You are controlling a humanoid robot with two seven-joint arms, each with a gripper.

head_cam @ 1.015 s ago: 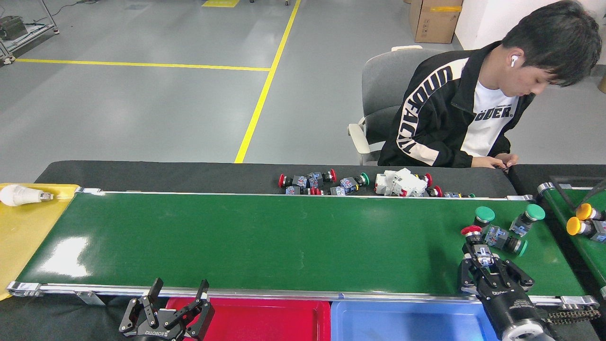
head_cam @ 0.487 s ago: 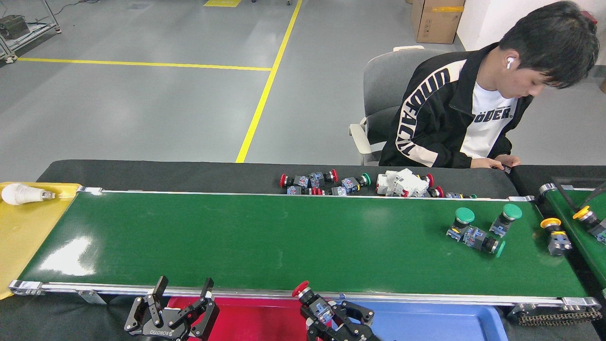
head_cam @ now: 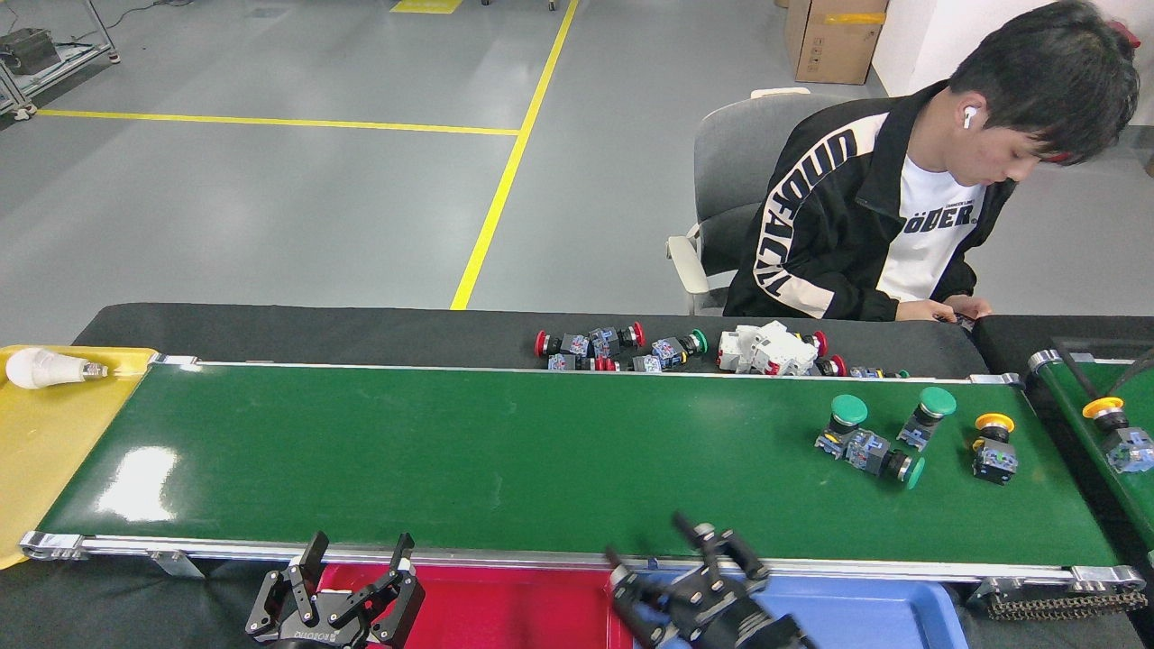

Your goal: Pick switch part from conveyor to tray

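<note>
Conveyor (head_cam: 505, 451): your long dark-green belt spans the view, silver rails on both long sides; a second, smaller green belt (head_cam: 1095, 424) meets it at the right.

Surface (head_cam: 361, 329): black, behind the belt, carrying a loose heap of spare switches (head_cam: 622, 347) and white parts (head_cam: 766, 350). A seated person (head_cam: 902, 198) leans over its far right end.

Trays: yellow tray (head_cam: 45, 442) at the left end with a light bulb (head_cam: 50, 368); red tray (head_cam: 505, 608) and blue tray (head_cam: 865, 613) along the near edge.

Right gripper (head_cam: 685, 563): you see it low at the near rail, above the seam between red and blue trays, tilted up-left, fingers spread, nothing visible between them.

Left gripper (head_cam: 356, 554): upright over the red tray's left corner, fingers apart, empty.

Switch parts: three green-capped switches (head_cam: 870, 433) cluster on the belt's right portion; two stand cap-up, the third lies on its side, long axis running down-right. A yellow-capped switch (head_cam: 994, 446) stands just beside them, cap up. Another yellow-capped one (head_cam: 1113, 433) sits on the smaller belt.
</note>
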